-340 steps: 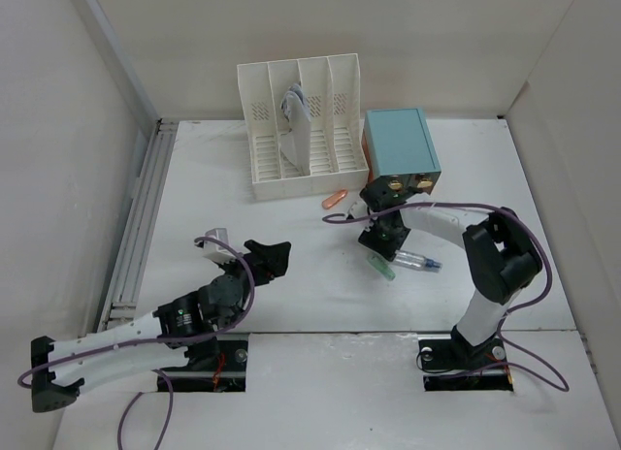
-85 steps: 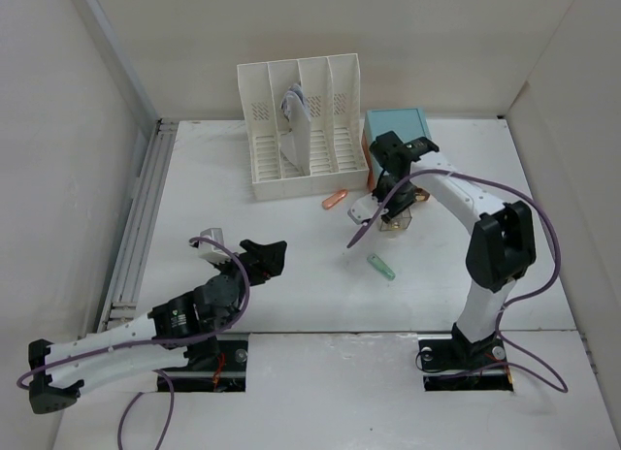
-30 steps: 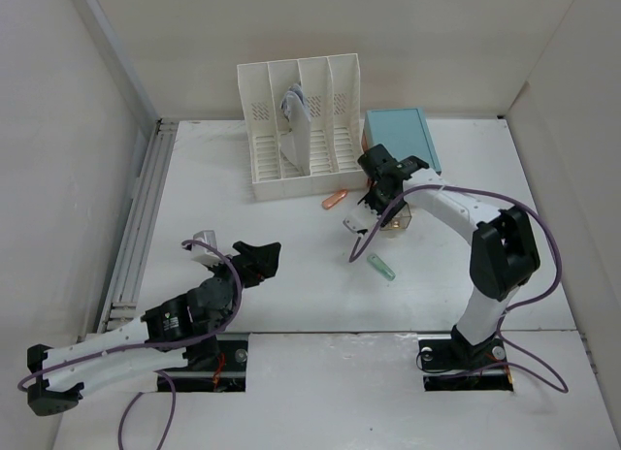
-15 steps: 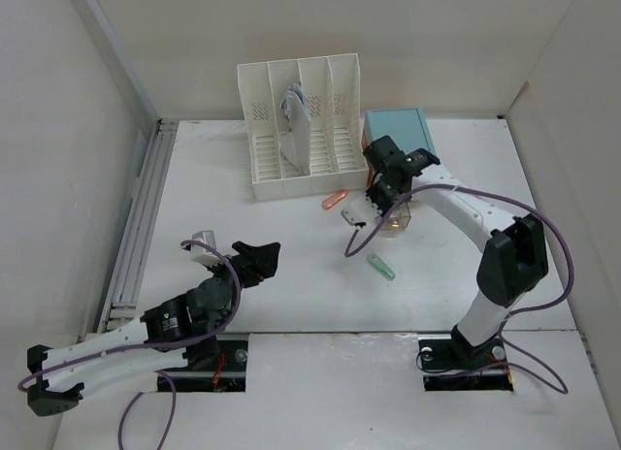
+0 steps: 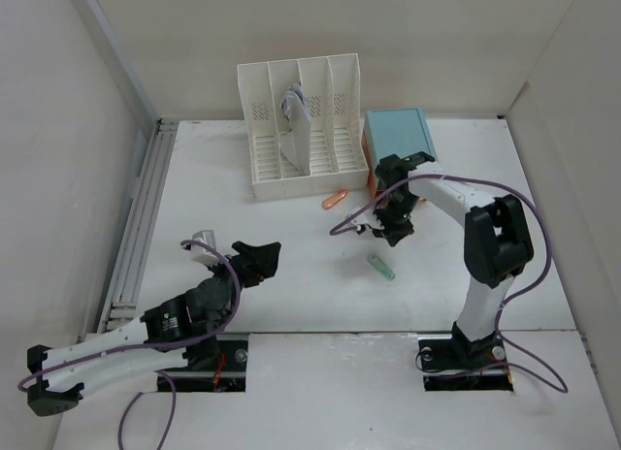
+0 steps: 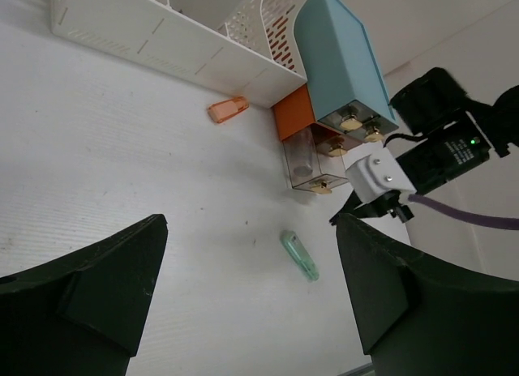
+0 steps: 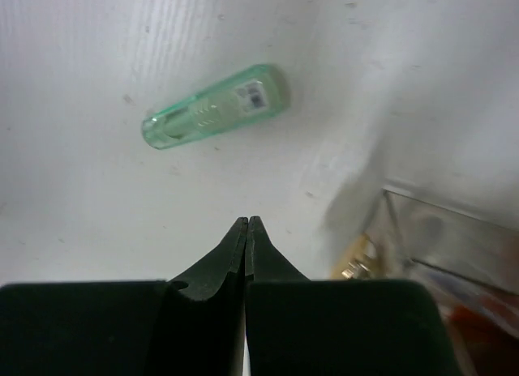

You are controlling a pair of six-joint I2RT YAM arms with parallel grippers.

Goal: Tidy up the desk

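The left jaws gape empty; the right jaws press together on nothing.

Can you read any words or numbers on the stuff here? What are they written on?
Green pen: a little white label with dark print, too blurred to read.
File rack, teal box: no writing visible.
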